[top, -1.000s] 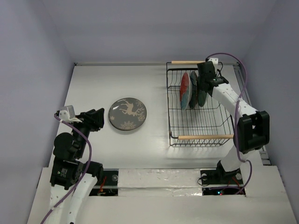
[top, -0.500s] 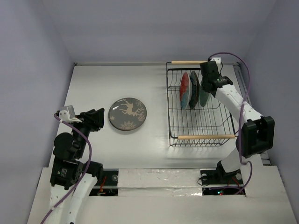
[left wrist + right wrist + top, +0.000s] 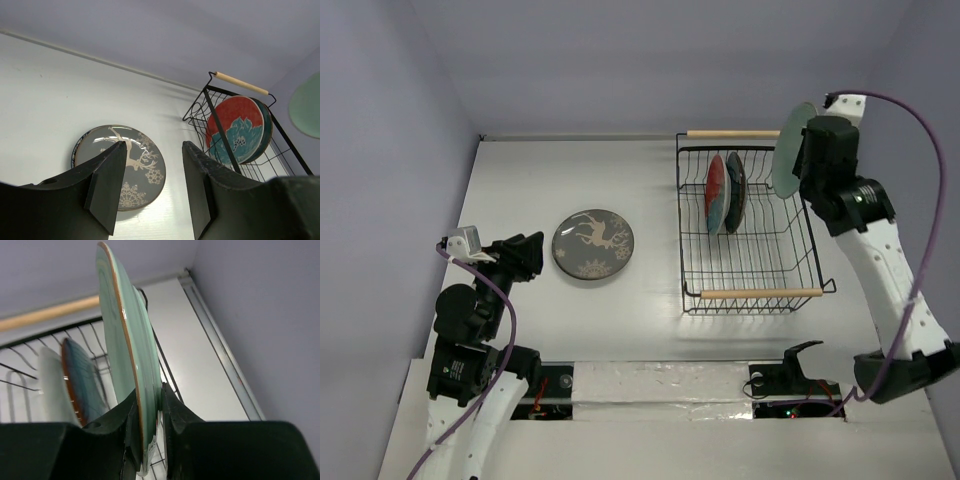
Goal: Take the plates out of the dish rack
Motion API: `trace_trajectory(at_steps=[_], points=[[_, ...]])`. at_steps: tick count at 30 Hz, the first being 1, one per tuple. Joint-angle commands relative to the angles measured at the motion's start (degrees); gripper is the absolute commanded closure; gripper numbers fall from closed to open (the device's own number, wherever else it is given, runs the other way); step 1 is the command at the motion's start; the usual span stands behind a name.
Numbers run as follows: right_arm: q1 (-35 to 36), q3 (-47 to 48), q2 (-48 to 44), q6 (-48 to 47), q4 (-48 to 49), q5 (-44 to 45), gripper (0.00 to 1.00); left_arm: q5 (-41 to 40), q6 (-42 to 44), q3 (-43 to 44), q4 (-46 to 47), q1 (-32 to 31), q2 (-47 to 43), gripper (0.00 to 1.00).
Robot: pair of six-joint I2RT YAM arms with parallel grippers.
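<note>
Clamped on the lower edge of the pale green plate (image 3: 125,340), my right gripper (image 3: 150,432) holds it upright in the air. The dish rack (image 3: 760,293) sits below, to its left, with a red plate (image 3: 716,192) and a teal plate (image 3: 735,190) standing inside. My left gripper (image 3: 150,180) is spread apart and empty. The grey reindeer plate (image 3: 120,165) lies flat on the table (image 3: 520,180) just ahead of it.

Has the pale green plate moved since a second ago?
Yes. Clamped in the right gripper, the pale green plate has risen out of the dish rack and now sits by the right end of its far wooden handle.
</note>
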Motion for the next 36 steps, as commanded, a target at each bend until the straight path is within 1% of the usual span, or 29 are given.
trace_trajectory(at_steps=[1,2,3,4,6,7,8,11,12,13,14,16,17,20,21,26,27,30,32,36], points=[[3.28,5.05,-7.02,0.8,7.63,0.53,1.0,1.1,-0.05,-0.52,3.47,-0.26,0.77,0.55],[3.98,5.06,-7.99,1.5,8.51,-1.76,1.0,1.1,0.04,-0.52,3.39,-0.26,0.86,0.55],[5.64,4.45,-9.65,2.47,10.44,-7.53,1.0,1.1,-0.05,-0.52,3.47,-0.26,0.86,0.55],[6.62,3.74,-10.19,4.48,11.76,-10.37,1.0,1.1,-0.05,-0.52,3.47,-0.26,0.86,0.55],[9.95,2.25,-10.46,6.07,15.97,-13.29,1.0,1.1,-0.13,-0.52,3.47,-0.26,0.95,0.55],[14.05,1.72,-9.15,6.95,16.77,-12.95,1.0,1.02,-0.13,-0.52,3.39,-0.26,1.04,0.55],[15.49,1.72,-8.18,7.65,17.22,-12.77,1.0,0.75,-0.13,-0.52,3.38,-0.26,0.95,0.55],[18.75,0.23,-3.53,12.22,22.21,-22.06,1.0,0.58,-0.14,-0.44,3.12,-0.26,0.95,0.55],[19.62,-0.47,-2.38,13.45,26.06,-24.7,1.0,0.58,-0.22,-0.44,3.21,-0.26,0.95,0.55],[20.76,-0.92,-0.98,15.55,27.84,-27.77,1.0,0.58,-0.14,-0.44,3.12,-0.26,0.95,0.55],[23.39,-1.27,2.17,15.92,29.6,-28.24,1.0,0.58,-0.22,-0.44,3.21,-0.26,0.86,0.55],[25.51,0.12,6.22,17.67,31.28,-29.98,1.0,0.49,-0.22,-0.44,3.12,-0.26,0.86,0.55],[27.09,1.26,10.16,18.2,32.07,-31.48,1.0,0.57,-0.22,-0.44,3.12,-0.26,0.77,0.55],[28.94,2.33,15.45,21.44,35.5,-34.74,1.0,0.49,-0.14,-0.44,3.21,-0.26,0.77,0.55],[29.65,3.55,18.86,22.33,35.68,-35.01,1.0,0.57,-0.13,-0.35,3.12,-0.26,0.69,0.55],[29.65,3.74,26.09,26.63,38.22,-37.91,1.0,1.01,-0.05,-0.52,3.38,-0.26,0.6,0.55],[29.65,3.56,28.19,27.43,38.84,-39.65,1.0,1.1,-0.05,-0.52,3.47,-0.26,0.6,0.55],[29.65,3.04,31.02,28.66,39.54,-40.8,1.0,1.1,-0.05,-0.52,3.47,-0.26,0.6,0.55],[29.65,1.9,33.21,30.06,41.65,-41.42,1.0,1.1,-0.05,-0.52,3.47,-0.26,0.42,0.55],[29.65,-0.13,35.42,32.35,43.94,-42.39,1.0,1.1,-0.05,-0.52,3.47,-0.26,0.42,0.55]])
